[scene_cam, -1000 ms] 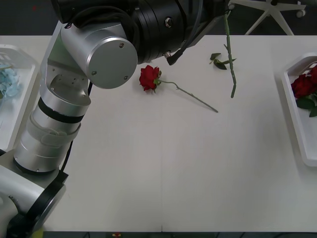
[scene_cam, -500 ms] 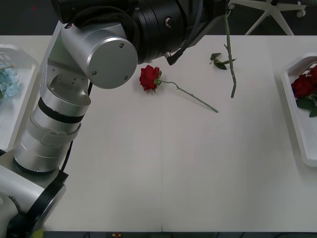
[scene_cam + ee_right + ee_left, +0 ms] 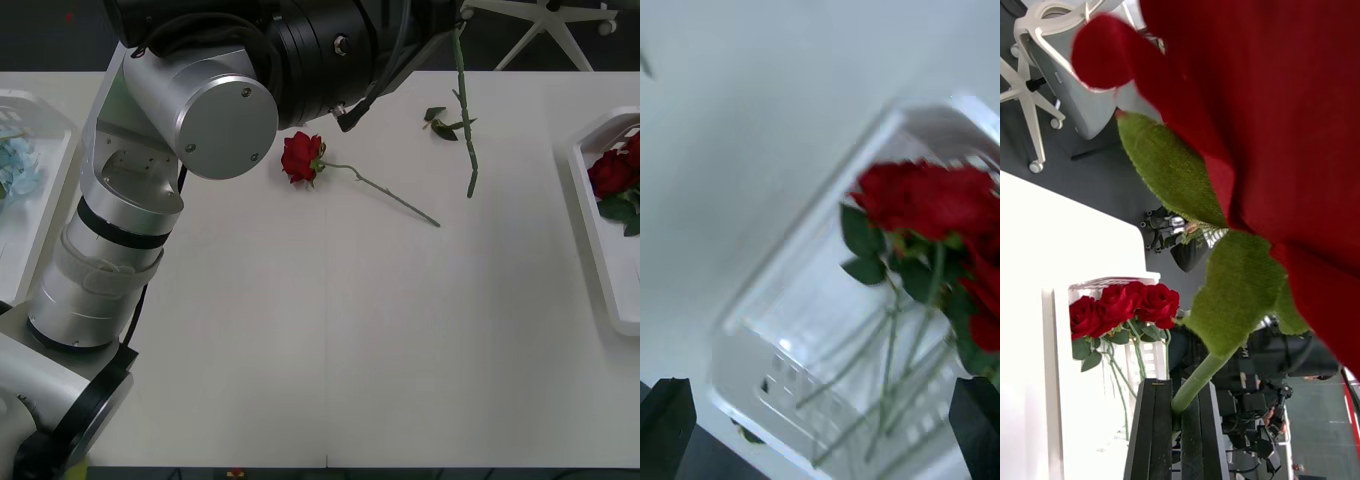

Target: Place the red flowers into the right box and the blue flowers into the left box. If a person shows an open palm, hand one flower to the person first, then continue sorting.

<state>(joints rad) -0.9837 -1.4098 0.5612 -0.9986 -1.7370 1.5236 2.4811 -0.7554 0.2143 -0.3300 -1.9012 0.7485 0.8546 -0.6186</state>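
**Holding a rose aloft, nothing shifting**

Comparing with the frames a moment earlier, nothing is moving: arm, stems and trays are lying where they were.

The left gripper [image 3: 1178, 420] is clamping its black fingers [image 3: 1154, 431] on the green stem of a held rose [image 3: 1277, 142], whose bloom is crowding close against the wrist camera. In the front view that stem [image 3: 463, 100] is hanging down over the table [image 3: 330, 340], its top hidden behind the bulky left arm [image 3: 180, 130].

A lying rose [image 3: 301, 158] is resting on the table just beside the hanging stem, toward the arm.

The right gripper [image 3: 820, 424] is hovering spread wide above the right box [image 3: 790, 322], gripping nothing; red flowers [image 3: 932, 199] are lying inside it, blurred. From the front, the right box [image 3: 590, 200] is being cut off at the table's right edge, and the left box [image 3: 50, 180] with blue flowers [image 3: 18, 165] at the left edge.
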